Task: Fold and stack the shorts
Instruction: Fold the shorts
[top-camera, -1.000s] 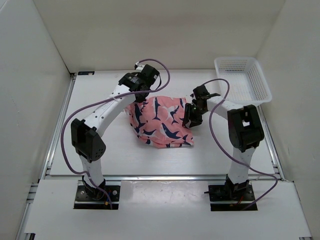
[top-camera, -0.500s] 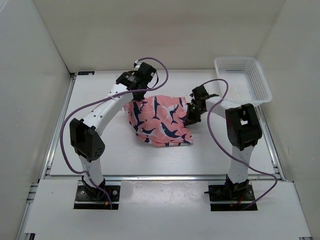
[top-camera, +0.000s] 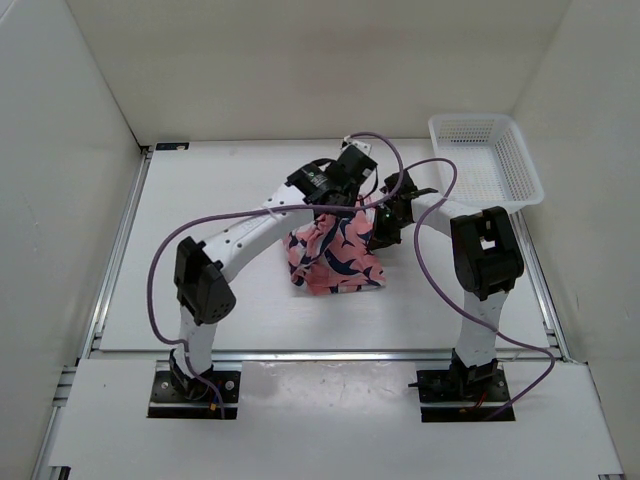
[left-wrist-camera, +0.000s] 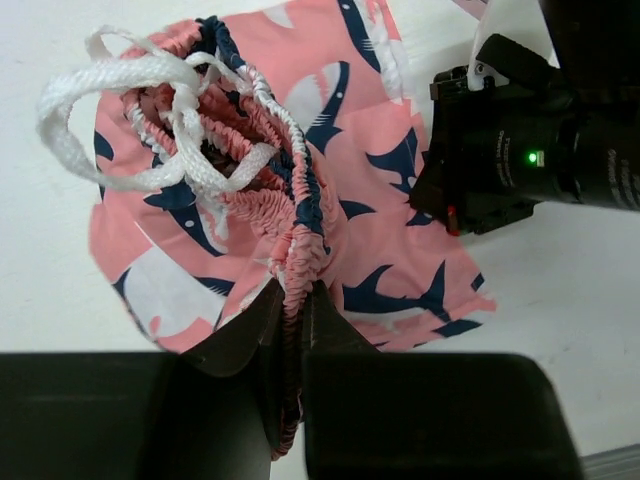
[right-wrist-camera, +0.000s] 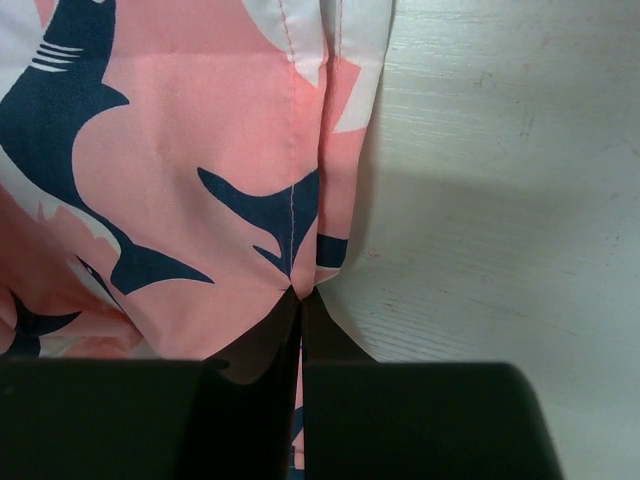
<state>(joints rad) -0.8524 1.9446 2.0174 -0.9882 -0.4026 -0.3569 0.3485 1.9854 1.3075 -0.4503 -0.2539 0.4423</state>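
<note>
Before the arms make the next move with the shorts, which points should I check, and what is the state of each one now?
1. Left gripper jaws shut on the waistband of the shorts: ok.
2. Right gripper jaws shut on a hem edge: ok.
3. Shorts lying flat: not ok, bunched up.
4. Drawstring away from the jaws: ok.
5. White mesh basket apart from the shorts: ok.
6. Both fabric layers held by the right jaws: cannot tell.
</note>
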